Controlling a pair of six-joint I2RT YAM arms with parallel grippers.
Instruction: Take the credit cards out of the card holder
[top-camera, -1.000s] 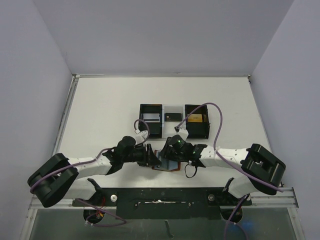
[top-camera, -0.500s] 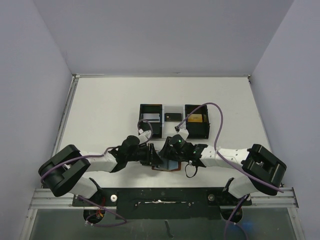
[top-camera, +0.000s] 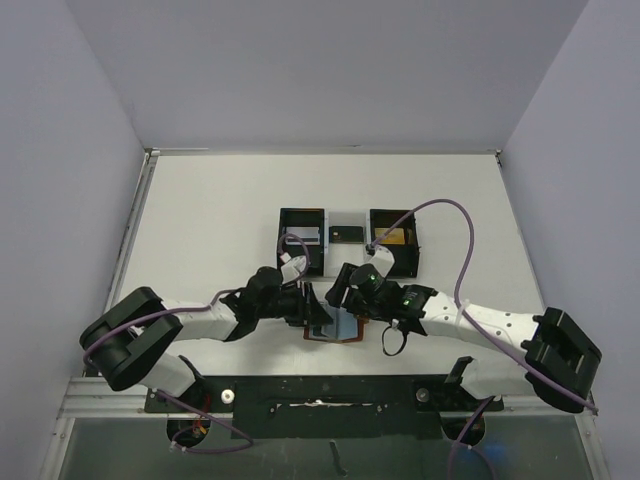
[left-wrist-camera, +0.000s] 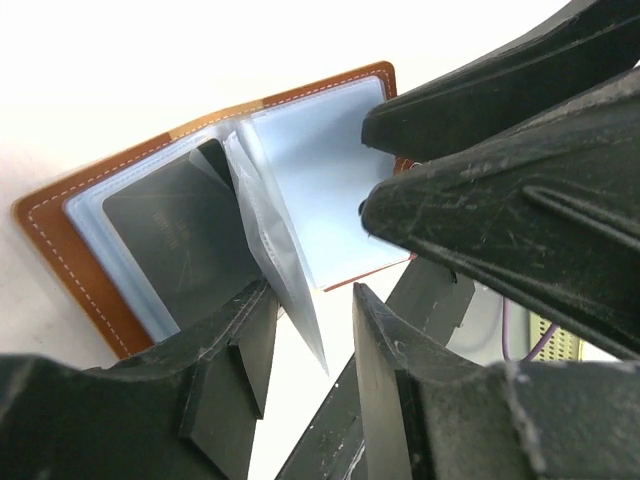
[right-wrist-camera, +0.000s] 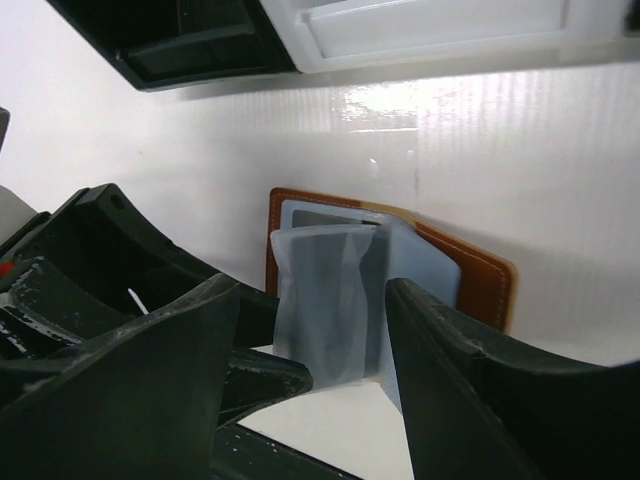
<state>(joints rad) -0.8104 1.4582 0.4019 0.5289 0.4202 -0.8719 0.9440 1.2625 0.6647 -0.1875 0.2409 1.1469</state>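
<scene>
The brown leather card holder (top-camera: 346, 329) lies open near the table's front edge, its blue-grey pockets facing up. In the left wrist view (left-wrist-camera: 70, 255) a dark grey card (left-wrist-camera: 170, 235) sits in its left pocket. A loose clear sleeve (left-wrist-camera: 290, 290) stands up from the spine. My left gripper (left-wrist-camera: 312, 300) is open, with the sleeve's edge between its jaws but not clamped. My right gripper (right-wrist-camera: 310, 290) is open wide, and the same sleeve (right-wrist-camera: 330, 300) stands between its fingers. In the top view the left gripper (top-camera: 312, 303) and the right gripper (top-camera: 338, 288) meet over the holder.
The black-and-white three-compartment tray (top-camera: 323, 258) stands just beyond the holder. It holds a pale card on the left (top-camera: 300, 236), a black one in the middle (top-camera: 347, 234) and a yellow one on the right (top-camera: 392, 237). Its edge shows in the right wrist view (right-wrist-camera: 420, 30).
My right gripper has drawn back from the holder toward the tray, uncovering the blue pockets, and its arm has swung right. The left gripper has edged right toward the holder.
</scene>
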